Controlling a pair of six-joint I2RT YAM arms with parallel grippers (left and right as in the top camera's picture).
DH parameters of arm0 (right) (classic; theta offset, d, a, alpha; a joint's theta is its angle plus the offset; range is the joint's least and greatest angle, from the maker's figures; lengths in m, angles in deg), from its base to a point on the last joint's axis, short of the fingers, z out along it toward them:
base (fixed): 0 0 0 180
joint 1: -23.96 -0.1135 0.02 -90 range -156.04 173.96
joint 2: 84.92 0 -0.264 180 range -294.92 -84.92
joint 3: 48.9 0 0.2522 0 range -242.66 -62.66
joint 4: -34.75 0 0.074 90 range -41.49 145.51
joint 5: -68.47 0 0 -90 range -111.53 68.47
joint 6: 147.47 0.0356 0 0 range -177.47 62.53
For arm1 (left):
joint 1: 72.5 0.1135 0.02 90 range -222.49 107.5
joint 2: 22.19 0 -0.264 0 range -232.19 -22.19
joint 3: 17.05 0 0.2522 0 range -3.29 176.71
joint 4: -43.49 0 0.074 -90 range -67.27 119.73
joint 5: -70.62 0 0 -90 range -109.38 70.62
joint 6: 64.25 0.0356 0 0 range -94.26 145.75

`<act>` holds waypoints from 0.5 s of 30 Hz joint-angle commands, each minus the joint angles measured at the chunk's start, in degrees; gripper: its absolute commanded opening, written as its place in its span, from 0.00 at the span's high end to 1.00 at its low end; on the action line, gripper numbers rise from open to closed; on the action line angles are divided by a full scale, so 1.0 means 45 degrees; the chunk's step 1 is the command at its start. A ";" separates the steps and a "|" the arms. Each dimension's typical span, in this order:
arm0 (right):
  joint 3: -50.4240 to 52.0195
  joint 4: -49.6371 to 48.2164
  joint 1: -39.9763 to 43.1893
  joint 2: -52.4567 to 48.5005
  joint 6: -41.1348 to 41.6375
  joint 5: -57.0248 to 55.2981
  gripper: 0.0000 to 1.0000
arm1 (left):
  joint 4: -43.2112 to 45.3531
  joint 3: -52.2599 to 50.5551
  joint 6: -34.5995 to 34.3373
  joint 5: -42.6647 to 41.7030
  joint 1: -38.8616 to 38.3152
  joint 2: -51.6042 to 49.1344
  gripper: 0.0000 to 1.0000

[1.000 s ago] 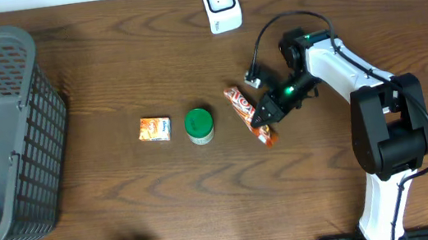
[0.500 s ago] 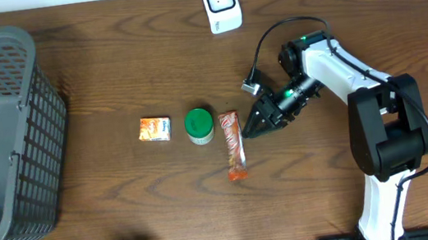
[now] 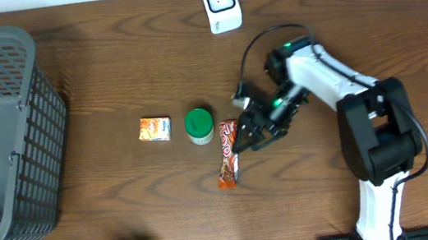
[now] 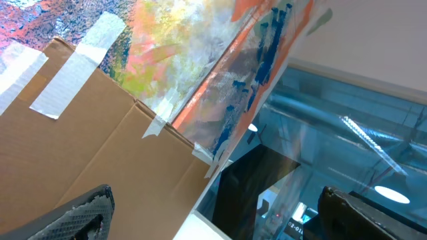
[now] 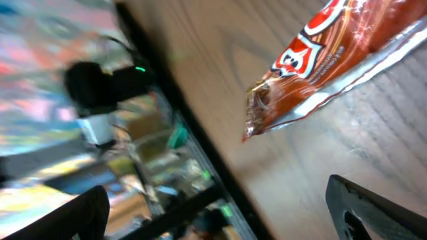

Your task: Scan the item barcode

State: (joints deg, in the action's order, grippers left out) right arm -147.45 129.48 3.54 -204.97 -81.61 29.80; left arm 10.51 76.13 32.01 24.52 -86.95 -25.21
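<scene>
Your right gripper (image 3: 245, 139) is springing wide and holding nothing. The snack packet (image 3: 227, 153) is now lying loose on the table (image 3: 127, 214), just beside the green-lidded jar (image 3: 199, 126) and well apart from the scanner (image 3: 220, 4). You are probably facing 1 regrasp.

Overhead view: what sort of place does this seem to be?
Probably a mock shop checkout on a wooden table: a white scanner at the far edge, a grey basket at the left, and a snack packet, a green-lidded jar and an orange box between.
</scene>
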 commanded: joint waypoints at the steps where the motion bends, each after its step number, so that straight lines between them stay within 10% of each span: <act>1: -0.0107 -0.0806 -0.1292 -0.0034 0.2263 -0.2754 0.01 | 0.0053 -0.0015 0.0223 0.0073 0.0005 0.0097 0.02; 5: -0.0117 -0.1889 -0.2861 0.0238 0.6572 -0.8165 0.01 | 0.0053 -0.0015 0.0223 0.0078 0.0005 0.0097 0.02; 15: -0.0112 -0.1768 -0.5945 0.3201 0.9447 -1.2599 0.01 | 0.0053 -0.0015 0.0223 0.0078 0.0005 0.0097 0.02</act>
State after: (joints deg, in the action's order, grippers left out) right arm -147.45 121.65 -18.43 -195.42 -46.59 -13.71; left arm 10.51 76.13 32.01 24.50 -86.95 -25.21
